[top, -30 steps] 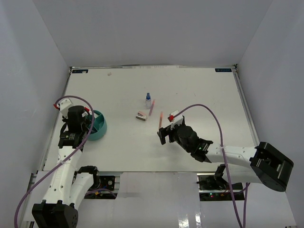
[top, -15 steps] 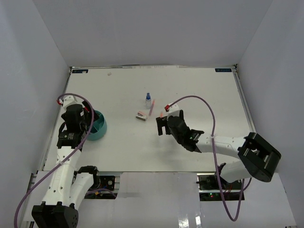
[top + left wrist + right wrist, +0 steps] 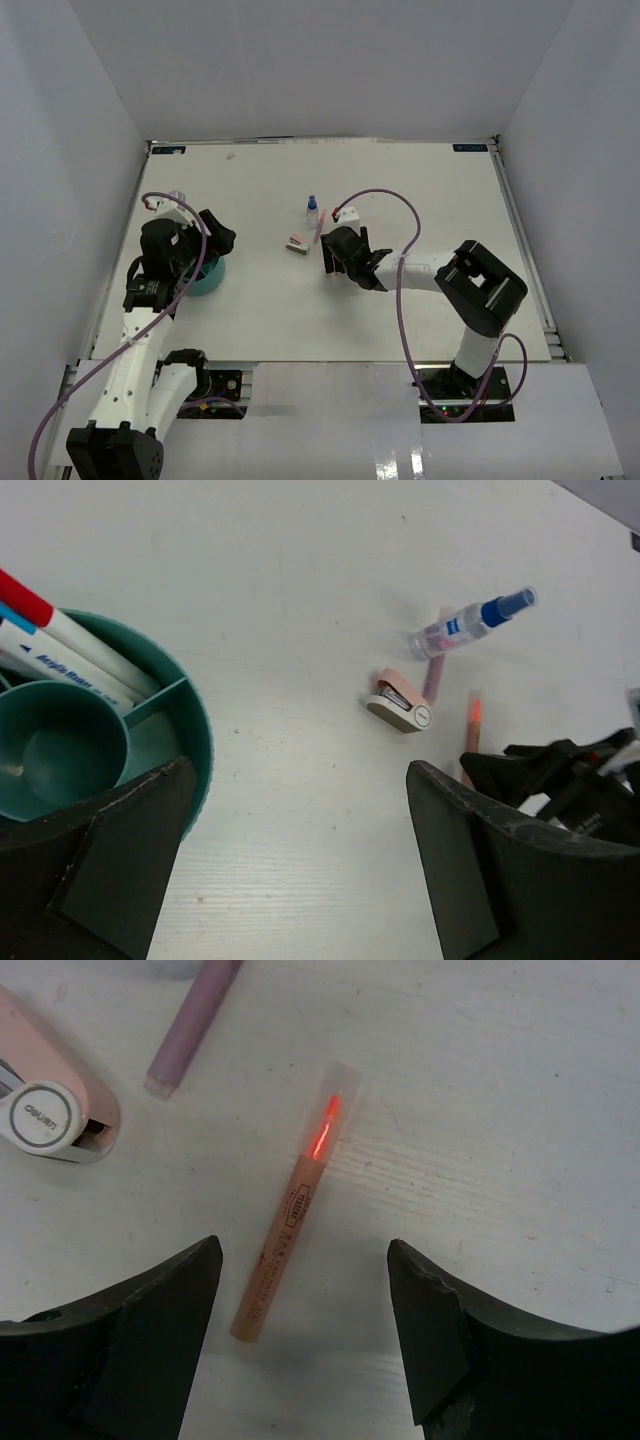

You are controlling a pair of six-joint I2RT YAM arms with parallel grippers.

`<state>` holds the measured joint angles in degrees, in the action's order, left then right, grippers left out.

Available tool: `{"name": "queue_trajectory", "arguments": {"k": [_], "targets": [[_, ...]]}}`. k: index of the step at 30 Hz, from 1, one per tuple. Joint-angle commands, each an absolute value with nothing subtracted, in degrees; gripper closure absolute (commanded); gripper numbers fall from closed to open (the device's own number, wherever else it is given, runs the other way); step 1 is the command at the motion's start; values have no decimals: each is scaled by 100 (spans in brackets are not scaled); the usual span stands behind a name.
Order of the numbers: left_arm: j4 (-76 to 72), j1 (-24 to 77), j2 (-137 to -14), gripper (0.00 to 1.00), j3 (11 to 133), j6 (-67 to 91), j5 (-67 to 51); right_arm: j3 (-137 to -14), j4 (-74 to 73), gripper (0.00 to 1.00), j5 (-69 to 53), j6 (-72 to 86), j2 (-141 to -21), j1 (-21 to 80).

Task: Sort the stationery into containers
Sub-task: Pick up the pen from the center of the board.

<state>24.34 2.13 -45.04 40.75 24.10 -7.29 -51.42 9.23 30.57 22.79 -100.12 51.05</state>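
The teal cup (image 3: 207, 277) stands at the table's left, with a red-capped marker (image 3: 70, 638) and a blue-printed one (image 3: 52, 665) in it. My left gripper (image 3: 214, 243) hovers open and empty over the cup's right rim (image 3: 196, 742). An orange pen (image 3: 290, 1225) lies on the table. Its near end sits between the open fingers of my right gripper (image 3: 302, 1260), closer to the left finger, untouched. Beyond it lie a pink-white block (image 3: 50, 1110), a pale purple pen (image 3: 195, 1025) and a blue-capped bottle (image 3: 470, 625).
White walls close in the table on three sides. A small pale thing (image 3: 231, 155) lies near the far left edge. The right arm's purple cable (image 3: 385, 200) arcs over the table's middle. The block (image 3: 297, 243) and bottle (image 3: 312, 210) sit just left of my right gripper (image 3: 337, 256).
The left gripper has opened and swung up and to the right over the cup. The right gripper has come down over the orange pen, and its jaws have narrowed a little.
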Motion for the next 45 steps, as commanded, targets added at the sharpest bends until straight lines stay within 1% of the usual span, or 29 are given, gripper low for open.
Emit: {"name": "queue_trajectory", "arguments": {"k": [1,2,3,5,8,9,11,12,13,15,16,19,21,26,27,29,33,39,42,45], "targets": [[2180,316,-4246,2,4078,2373,-1318,-5379,809,28,3006,2601,-10212,5063],[2188,334,-4228,2,4087,2399,-1362,-5379,800,30,3015,2636,-10291,5054],[2180,351,-4201,2,4087,2478,-1415,-5370,774,35,3032,2654,-10318,5045],[2180,413,-4175,2,4104,2575,-1581,-5309,747,38,3067,2733,-10336,5028],[2162,580,-4245,2,4113,2812,-1609,-5133,747,54,3041,2821,-10319,4975],[2162,641,-4289,2,4113,2865,-1574,-5089,747,55,3032,2847,-10301,4957],[2153,913,-4411,2,4139,2979,-1451,-4940,738,65,3032,2848,-10222,4931],[2145,1045,-4569,2,4183,3023,-1372,-4879,738,77,3041,2830,-10178,4931],[2110,1368,-4649,2,4210,3137,-1267,-4817,738,83,3041,2787,-10117,4931],[2048,1747,-4946,2,4315,3251,-986,-4641,799,91,2980,2646,-9915,4939],[1996,2080,-5061,2,4359,3409,-923,-4571,878,92,2858,2445,-9827,4939],[1881,2670,-5571,2,4560,3629,-818,-4281,1028,92,2699,2154,-9397,4983],[1802,3065,-5808,2,4649,3814,-599,-3913,1378,92,2611,1856,-8888,5036],[1574,3515,-6538,2,4992,4165,-422,-3069,2537,92,1628,1197,-7483,5142],[1530,3620,-6617,2,5027,4201,-439,-2841,2671,92,1304,1117,-7297,5150],[1372,3717,-6837,2,5141,4289,-483,-2664,2917,92,1073,976,-6884,5177],[1196,3928,-7233,3,5361,4455,-606,-2391,3444,91,529,818,-6461,5212],[967,4139,-7637,7,5555,4605,-765,-2215,3674,91,343,809,-6232,5230],[923,4183,-7743,12,5590,4684,-800,-2136,3761,90,334,817,-6170,5229],[914,4219,-7857,20,5651,4720,-878,-2066,3841,89,351,826,-6126,5229]]}}
